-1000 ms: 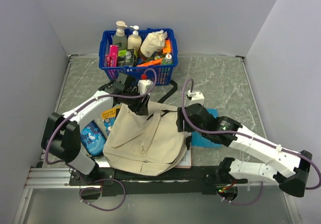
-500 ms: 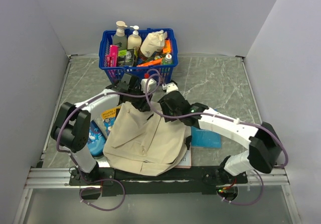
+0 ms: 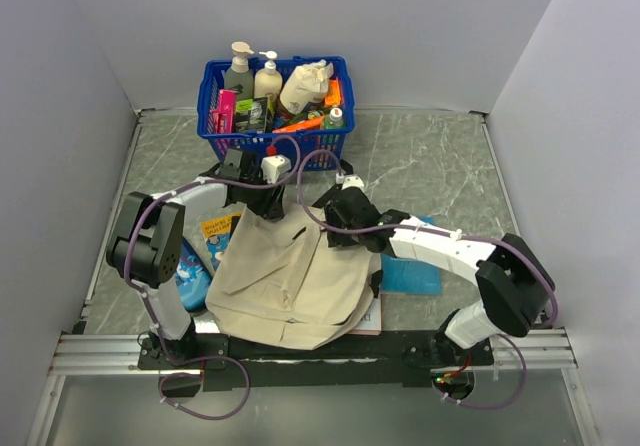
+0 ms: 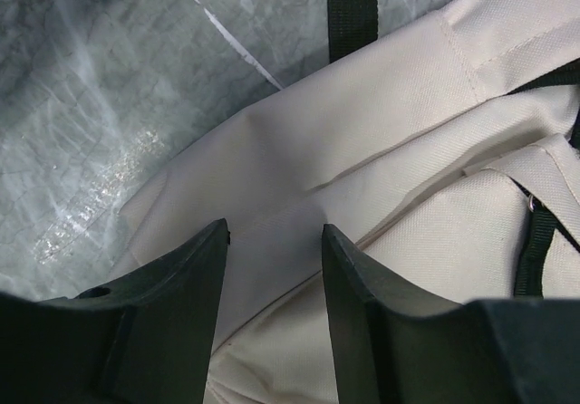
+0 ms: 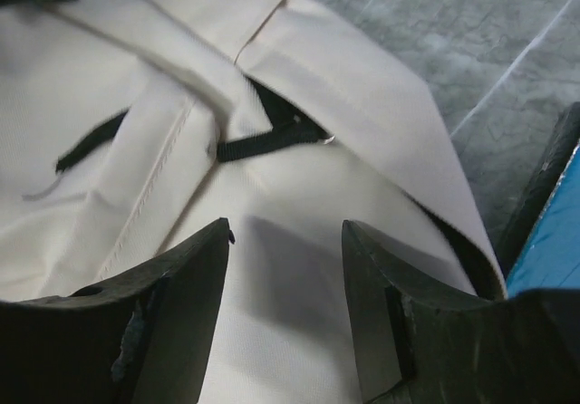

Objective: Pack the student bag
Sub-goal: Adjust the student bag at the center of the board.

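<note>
stage: early, judged | bag (image 3: 290, 276) flat, looks unpacked | basket (image 3: 205, 91) full | left gripper (image 4: 275, 236) jaws apart over bag top | right gripper (image 5: 285, 232) jaws apart, empty

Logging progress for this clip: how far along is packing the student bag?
Nothing looks packed: the student bag lies flat, and the blue basket is full. In hand: the left gripper and right gripper are at the bag's top edge, jaws open. Remaining: getting it open and loading items.

Beige student bag (image 3: 290, 281) lying flat on table (black straps).
</note>
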`<move>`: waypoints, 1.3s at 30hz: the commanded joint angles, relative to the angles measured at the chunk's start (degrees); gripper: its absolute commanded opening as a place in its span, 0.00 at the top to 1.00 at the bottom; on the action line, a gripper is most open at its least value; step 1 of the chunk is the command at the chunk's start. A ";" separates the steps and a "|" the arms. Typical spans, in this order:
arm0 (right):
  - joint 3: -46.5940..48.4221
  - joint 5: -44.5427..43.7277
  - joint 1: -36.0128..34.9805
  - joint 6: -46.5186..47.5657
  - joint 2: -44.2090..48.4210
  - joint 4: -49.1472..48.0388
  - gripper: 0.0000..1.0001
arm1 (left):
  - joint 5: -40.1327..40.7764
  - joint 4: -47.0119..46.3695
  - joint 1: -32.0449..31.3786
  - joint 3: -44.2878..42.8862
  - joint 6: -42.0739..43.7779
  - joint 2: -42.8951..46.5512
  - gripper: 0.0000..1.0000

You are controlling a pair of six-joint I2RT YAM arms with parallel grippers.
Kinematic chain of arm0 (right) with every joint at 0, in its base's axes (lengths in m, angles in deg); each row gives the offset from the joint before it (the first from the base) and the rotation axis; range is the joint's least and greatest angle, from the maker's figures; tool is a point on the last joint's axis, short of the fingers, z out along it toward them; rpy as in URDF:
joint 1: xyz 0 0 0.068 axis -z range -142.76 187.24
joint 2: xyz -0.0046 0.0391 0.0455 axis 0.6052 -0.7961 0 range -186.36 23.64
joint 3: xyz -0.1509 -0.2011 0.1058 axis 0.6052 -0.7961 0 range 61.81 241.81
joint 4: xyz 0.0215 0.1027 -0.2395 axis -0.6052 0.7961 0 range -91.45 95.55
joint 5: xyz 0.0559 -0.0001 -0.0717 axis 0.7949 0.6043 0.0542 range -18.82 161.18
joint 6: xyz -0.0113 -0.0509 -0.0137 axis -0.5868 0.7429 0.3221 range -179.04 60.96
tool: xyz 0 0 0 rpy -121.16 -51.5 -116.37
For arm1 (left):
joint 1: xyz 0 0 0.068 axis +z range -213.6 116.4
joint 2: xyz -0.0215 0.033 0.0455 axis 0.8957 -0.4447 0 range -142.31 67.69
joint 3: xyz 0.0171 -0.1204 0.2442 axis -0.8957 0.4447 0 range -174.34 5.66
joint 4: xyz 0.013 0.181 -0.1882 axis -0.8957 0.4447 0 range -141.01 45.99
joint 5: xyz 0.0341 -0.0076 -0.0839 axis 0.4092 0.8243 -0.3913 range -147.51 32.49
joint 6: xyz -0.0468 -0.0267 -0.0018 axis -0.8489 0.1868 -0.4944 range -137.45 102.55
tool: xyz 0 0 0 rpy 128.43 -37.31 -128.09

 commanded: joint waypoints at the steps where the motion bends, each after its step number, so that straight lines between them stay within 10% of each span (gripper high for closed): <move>1: 5.55 -1.21 1.02 -6.41 -3.81 1.66 0.39 | -1.94 -1.02 -0.68 0.98 0.71 0.15 0.50; 22: 18.92 -3.05 1.02 -11.16 -16.30 14.77 0.62 | -5.90 -2.77 -0.77 6.86 2.73 6.47 0.67; 28: 18.04 -3.41 0.85 -10.99 -14.29 15.21 0.98 | -5.55 -2.77 -0.77 7.21 2.99 7.44 0.68; 39: 5.31 0.98 -0.12 7.36 4.86 -0.68 1.00 | -4.75 1.96 2.04 3.01 3.26 9.37 0.76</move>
